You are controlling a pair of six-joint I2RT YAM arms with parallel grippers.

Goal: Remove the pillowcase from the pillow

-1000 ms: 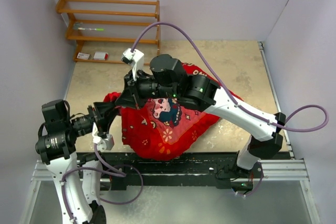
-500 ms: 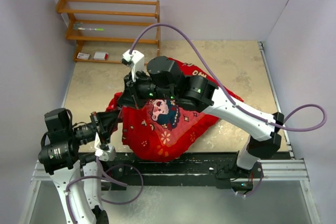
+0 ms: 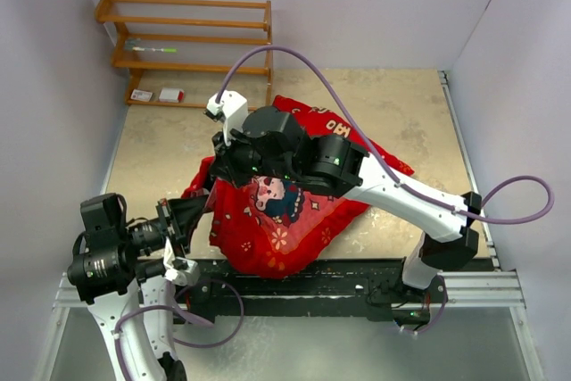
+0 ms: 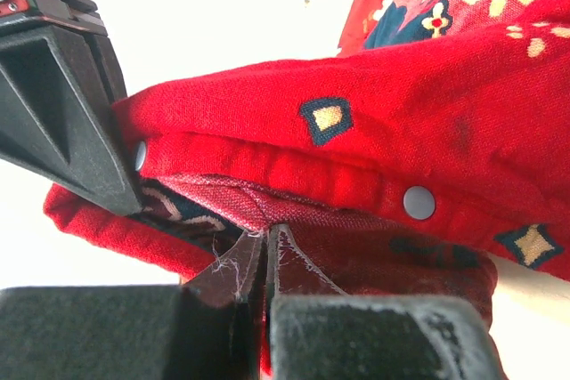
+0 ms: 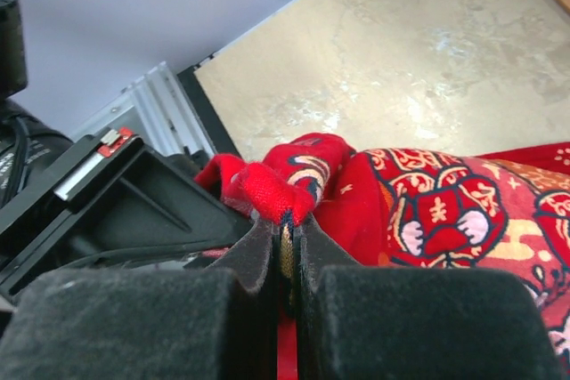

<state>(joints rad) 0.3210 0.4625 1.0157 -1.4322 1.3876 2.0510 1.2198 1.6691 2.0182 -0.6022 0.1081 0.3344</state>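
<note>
The red pillowcase (image 3: 285, 220) with a cartoon face lies bunched on the table under the right arm. Its snap-buttoned hem (image 4: 356, 175) fills the left wrist view. My left gripper (image 3: 198, 213) is shut on the paler inner edge of the pillowcase (image 4: 267, 220) at its left end. My right gripper (image 3: 219, 171) is shut on a bunched red fold of the pillowcase (image 5: 272, 189), right next to the left gripper. The pillow is hidden inside the pillowcase; no cream fabric shows.
A wooden shelf rack (image 3: 183, 42) with small items stands at the back left. The table's tan surface (image 3: 152, 158) shows to the left of the pillowcase and at the back right. A black rail (image 3: 339, 278) runs along the near edge.
My left arm has moved toward the near side and slightly right, its gripper still at the pillowcase's left edge. My right gripper has moved slightly right and toward the back. The fabric has shifted a little.
</note>
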